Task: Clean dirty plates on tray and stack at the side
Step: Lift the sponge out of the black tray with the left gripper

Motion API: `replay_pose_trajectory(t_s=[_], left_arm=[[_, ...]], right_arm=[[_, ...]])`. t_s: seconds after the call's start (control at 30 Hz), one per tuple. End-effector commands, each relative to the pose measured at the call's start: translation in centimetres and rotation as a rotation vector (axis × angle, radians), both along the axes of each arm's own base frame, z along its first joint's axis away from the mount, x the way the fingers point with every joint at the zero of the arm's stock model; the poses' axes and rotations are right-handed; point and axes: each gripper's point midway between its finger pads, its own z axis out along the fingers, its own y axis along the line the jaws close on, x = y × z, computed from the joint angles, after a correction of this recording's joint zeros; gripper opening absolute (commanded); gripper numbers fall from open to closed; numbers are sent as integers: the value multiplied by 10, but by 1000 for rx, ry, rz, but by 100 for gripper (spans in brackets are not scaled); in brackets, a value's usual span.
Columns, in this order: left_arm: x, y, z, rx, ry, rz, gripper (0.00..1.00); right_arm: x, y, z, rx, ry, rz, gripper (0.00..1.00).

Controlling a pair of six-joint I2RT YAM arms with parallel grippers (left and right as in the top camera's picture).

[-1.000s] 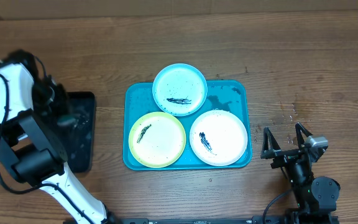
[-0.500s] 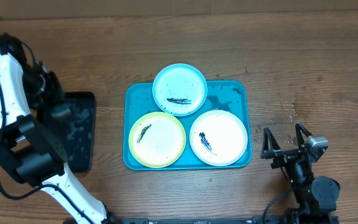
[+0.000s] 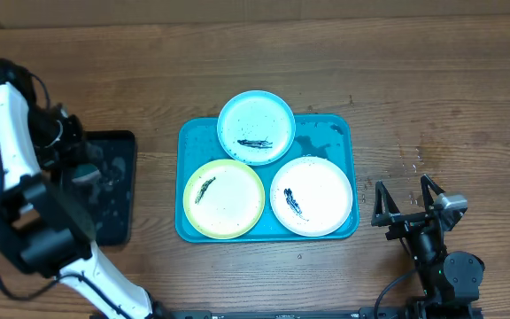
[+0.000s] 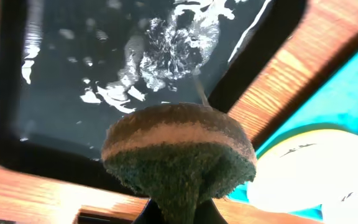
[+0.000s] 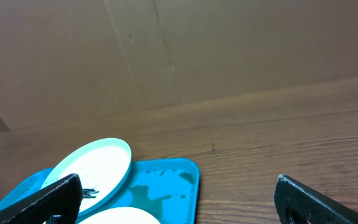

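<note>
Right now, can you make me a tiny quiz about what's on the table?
1. How many plates lie on the blue tray?
2. True or false: the right end effector is shut.
3. What does the left end effector hold? A) a plate B) a sponge C) a cup
Key: 1. three; 2. false, it is open; 3. B
</note>
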Motion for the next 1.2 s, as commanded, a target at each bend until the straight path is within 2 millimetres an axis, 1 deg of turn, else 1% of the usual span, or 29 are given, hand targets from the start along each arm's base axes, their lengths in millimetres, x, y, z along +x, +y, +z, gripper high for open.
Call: replay_pose_trajectory(t_s=[0.0,0.03,0.1,0.17,0.2,0.27,0.33,0.4,0.43,0.47,0.53,0.67,0.8,0.9,1.0,1.1,1.17], left_arm=[[0,4,54,105,-173,19,4],[-1,7,56,135,-192,39,4],[1,14,52,185,-221,73,4],[4,17,36,199,-230,129,4],[4,16,23,187,-222,175,4],[2,10,-3,146,-192,235,4],[3,-3,-30,53,-175,273,4],[8,-19,-41,-70,-175,286,4],[12,-26,-42,-131,-185,294,4],[19,-35,-39,-222,-219,307,4],[30,-41,-27,-337,-288,327,4],[41,-41,-3,-521,-397,386,4],[39,-33,15,-646,-451,455,4],[33,-31,24,-722,-452,512,4],[33,-26,37,-798,-487,553,4],[33,-17,48,-882,-490,652,4],[30,-11,50,-912,-455,738,4]], right_arm=[[1,-1,-3,0,3,-5,100],[1,-1,-3,0,4,-5,100],[1,-1,-3,0,3,-5,100],[1,-1,-3,0,3,-5,100],[1,-1,-3,0,3,-5,100],[1,-1,-3,0,3,-5,100],[1,-1,-3,0,3,-5,100],[1,-1,-3,0,3,-5,100],[1,-1,-3,0,3,-5,100],[1,-1,-3,0,4,-5,100],[1,-1,-3,0,3,-5,100],[1,-1,-3,0,3,-5,100],[1,-1,-3,0,3,-5,100],[1,-1,-3,0,3,-5,100],[1,-1,-3,0,3,-5,100],[1,-1,-3,0,3,-5,100],[1,-1,-3,0,3,-5,100]])
